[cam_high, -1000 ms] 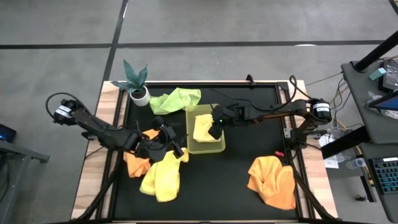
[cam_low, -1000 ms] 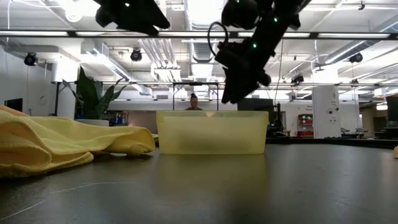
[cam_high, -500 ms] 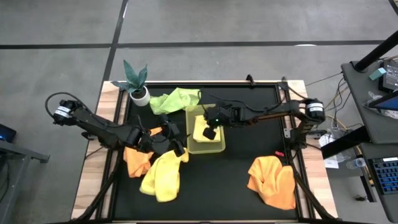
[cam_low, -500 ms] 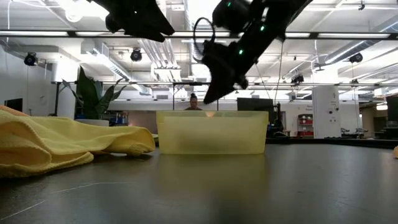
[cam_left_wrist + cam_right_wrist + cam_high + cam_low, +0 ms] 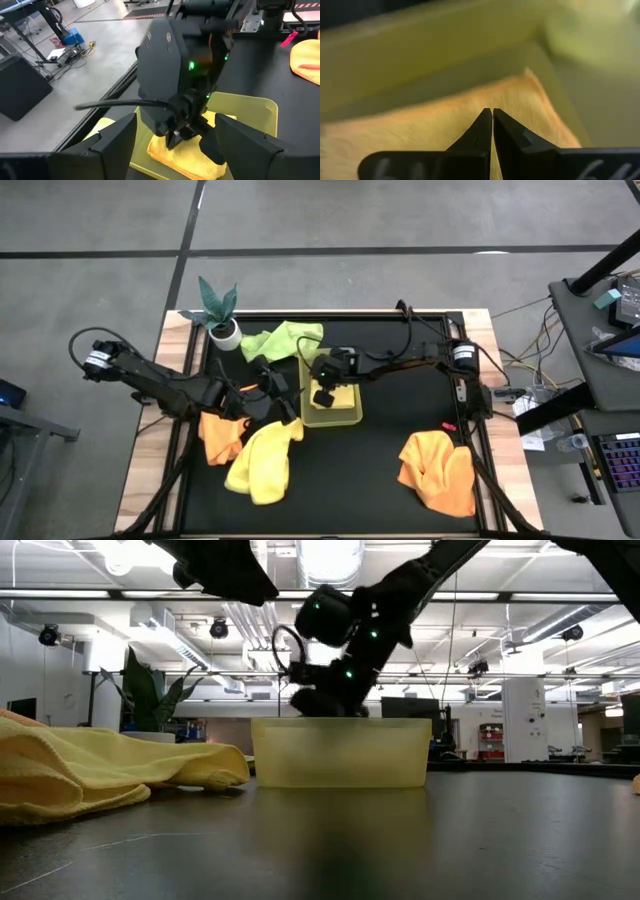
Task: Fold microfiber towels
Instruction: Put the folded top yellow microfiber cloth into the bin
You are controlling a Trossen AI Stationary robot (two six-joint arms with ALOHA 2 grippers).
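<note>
Yellow cloth fills the tray (image 5: 345, 417), a folded pale towel (image 5: 186, 156) lying flat on its floor, and the right gripper (image 5: 322, 396) hangs low over it with its jaws pressed together, their tips right at the cloth's surface. Whether any fabric is caught between them cannot be told; the right wrist view shows only the two tips meeting against the fuzzy pile. This looks like the stowing step, with one folded towel packed away. The next move likely calls for lifting straight out of the tray without dragging the fold open.

Just beside the tray, the left gripper (image 5: 276, 388) waits with its jaws spread wide, empty, facing the right one. Below those jaws lie a second yellow towel (image 5: 262, 462) and an orange towel (image 5: 220, 437), both crumpled. A green towel (image 5: 282, 339) lies beyond the tray, and another orange towel (image 5: 438, 470) sits well apart on the tabletop (image 5: 380, 460).

From table height the tray wall hides the folded towel.
</note>
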